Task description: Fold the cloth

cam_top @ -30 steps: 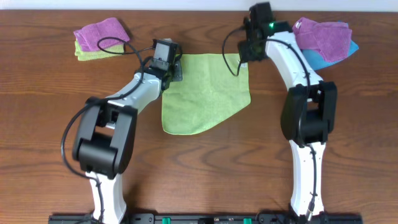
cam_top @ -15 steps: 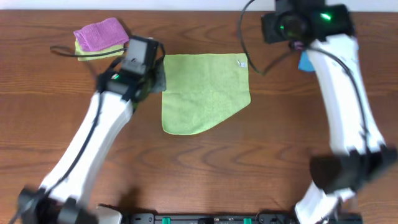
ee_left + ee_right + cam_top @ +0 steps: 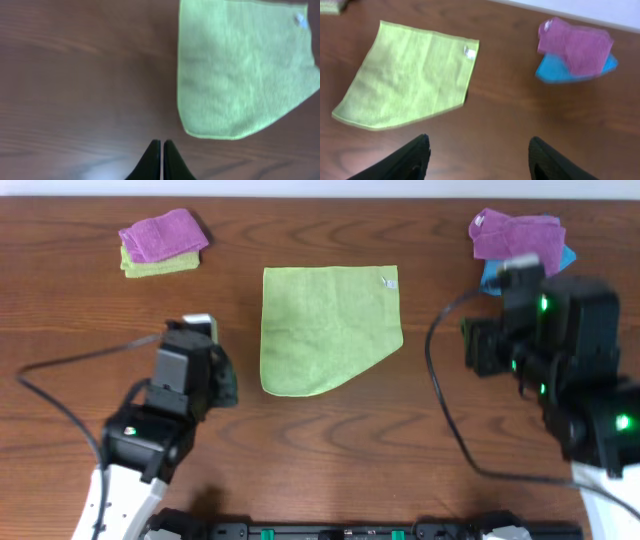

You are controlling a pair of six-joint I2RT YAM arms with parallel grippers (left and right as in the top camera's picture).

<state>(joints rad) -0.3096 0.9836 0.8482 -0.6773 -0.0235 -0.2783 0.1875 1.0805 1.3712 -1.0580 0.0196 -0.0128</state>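
The cloth [image 3: 325,328] is seen laid flat on the worktop [image 3: 330,442], ahead-right of the clenched, empty left hand [image 3: 161,145] and ahead-left of the released right hand [image 3: 479,141], both held clear, seemingly so folding can be started.

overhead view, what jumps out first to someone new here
The lime-green cloth lies flat mid-table, untouched. A purple towel tops a yellow-green towel far left; a second purple towel tops a blue towel far right. The left gripper is shut, the right gripper open.
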